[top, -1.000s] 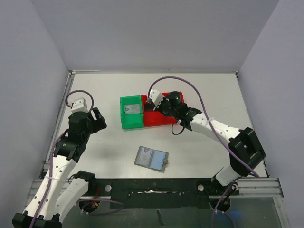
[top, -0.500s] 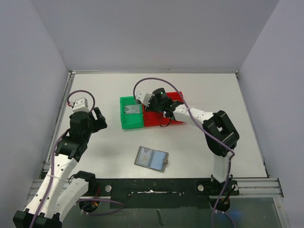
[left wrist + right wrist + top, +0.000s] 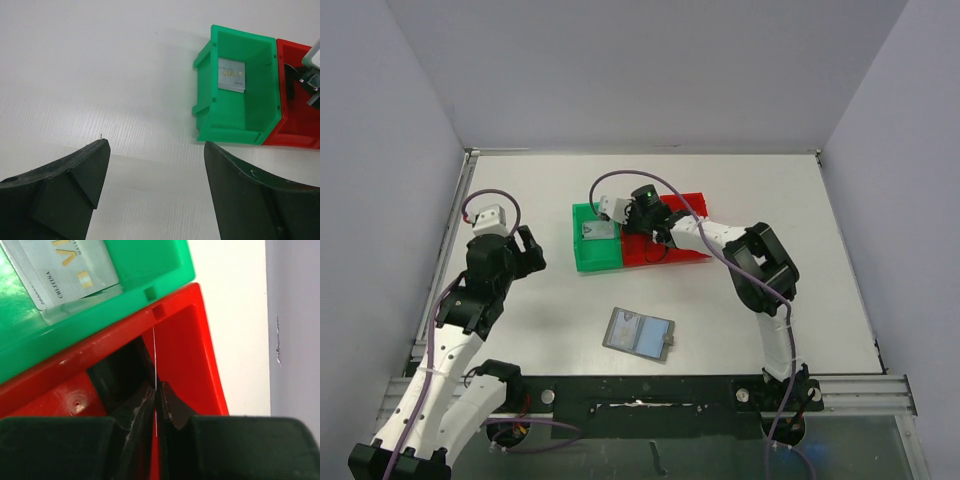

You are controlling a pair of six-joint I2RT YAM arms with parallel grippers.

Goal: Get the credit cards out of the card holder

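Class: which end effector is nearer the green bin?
Right. The right end effector, shut on a thin card, hangs over the red bin beside the green bin; the left end effector stands open, well away over bare table.

We see the right gripper (image 3: pixel 156 395) low in the frame, its black jaws pressed together on a thin rectangular card (image 3: pixel 154 350). The card meets us edge-on, a pale line standing over the red plastic bin (image 3: pixel 197 360), so we cannot tell its face colour. Wall to wall with the red bin sits the green plastic bin (image 3: pixel 150 262), and a silvery-grey plastic card (image 3: pixel 62 267) lies inside it. To the right we see the white tabletop (image 3: pixel 232 315) and a grey wall (image 3: pixel 295 340).
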